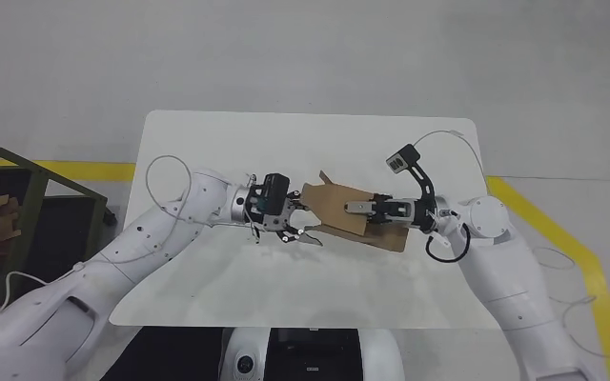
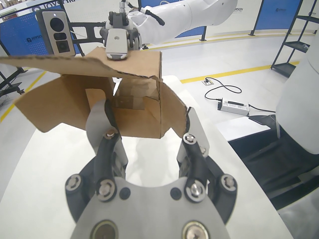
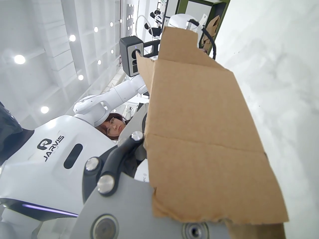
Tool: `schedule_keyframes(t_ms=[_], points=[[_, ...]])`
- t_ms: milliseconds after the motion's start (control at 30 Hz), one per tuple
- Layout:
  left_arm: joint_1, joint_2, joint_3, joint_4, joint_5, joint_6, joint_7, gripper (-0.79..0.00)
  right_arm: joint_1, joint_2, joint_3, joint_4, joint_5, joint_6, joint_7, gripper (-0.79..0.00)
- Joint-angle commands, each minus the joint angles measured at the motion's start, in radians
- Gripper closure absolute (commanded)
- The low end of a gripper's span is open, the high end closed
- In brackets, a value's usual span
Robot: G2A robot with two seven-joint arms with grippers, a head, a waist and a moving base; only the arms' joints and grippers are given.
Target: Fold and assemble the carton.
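The brown carton (image 1: 338,203) is partly unfolded and held a little above the white table (image 1: 191,143) near its middle. My right gripper (image 1: 357,207) is shut on the carton's top panel from the right side; the left wrist view shows that gripper (image 2: 116,56) pinching the panel's edge. In the right wrist view the carton (image 3: 199,115) hides most of one finger (image 3: 133,128). My left gripper (image 1: 300,235) stands open at the carton's left end. Its two fingers (image 2: 98,118) straddle the lower flaps of the carton (image 2: 139,115) without closing on them.
A thin cable (image 1: 157,176) loops above the table's left part. A dark green rack (image 1: 38,195) holding cardboard stands off the table's left side. Bare table surface lies in front of and behind the carton. A power adapter (image 2: 234,106) lies on the floor.
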State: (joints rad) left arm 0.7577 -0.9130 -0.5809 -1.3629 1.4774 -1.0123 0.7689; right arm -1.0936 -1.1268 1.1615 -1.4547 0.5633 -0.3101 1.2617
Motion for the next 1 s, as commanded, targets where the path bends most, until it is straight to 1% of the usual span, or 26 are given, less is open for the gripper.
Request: schedule_keyframes(t_ms=[0, 100, 167, 233, 400, 700, 800, 900, 967], points=[[-0.009, 0.003, 0.013, 0.005, -0.001, 0.000, 0.013, -0.514, -0.001, 0.001, 0.001, -0.002, 0.001, -0.001, 0.002, 0.000], [-0.023, 0.010, 0.036, 0.010, 0.002, 0.000, 0.039, -0.505, -0.004, 0.002, 0.002, -0.004, 0.004, -0.001, 0.004, 0.000], [-0.031, 0.015, 0.051, 0.008, -0.018, 0.000, 0.039, -0.465, -0.005, 0.002, 0.003, -0.006, 0.007, -0.002, 0.007, 0.000], [-0.041, 0.021, 0.066, 0.009, -0.035, 0.000, 0.039, -0.388, -0.006, 0.003, 0.003, -0.007, 0.010, -0.003, 0.011, 0.000], [-0.068, 0.038, 0.107, 0.002, -0.079, 0.000, 0.039, -0.336, -0.008, 0.004, -0.001, -0.016, 0.007, -0.002, 0.018, 0.000], [-0.114, 0.070, 0.175, -0.021, -0.125, 0.000, 0.039, -0.354, -0.010, 0.006, -0.005, -0.021, 0.003, 0.001, 0.015, 0.000], [-0.126, 0.080, 0.192, -0.024, -0.143, 0.000, 0.039, -0.332, -0.011, 0.007, -0.005, -0.021, 0.006, 0.000, 0.017, 0.000], [-0.138, 0.090, 0.207, -0.026, -0.163, 0.000, 0.039, -0.283, -0.012, 0.008, -0.004, -0.023, 0.008, -0.002, 0.021, 0.000], [-0.146, 0.096, 0.216, -0.028, -0.174, 0.000, 0.039, -0.280, -0.013, 0.008, -0.004, -0.023, 0.008, -0.003, 0.022, 0.000]])
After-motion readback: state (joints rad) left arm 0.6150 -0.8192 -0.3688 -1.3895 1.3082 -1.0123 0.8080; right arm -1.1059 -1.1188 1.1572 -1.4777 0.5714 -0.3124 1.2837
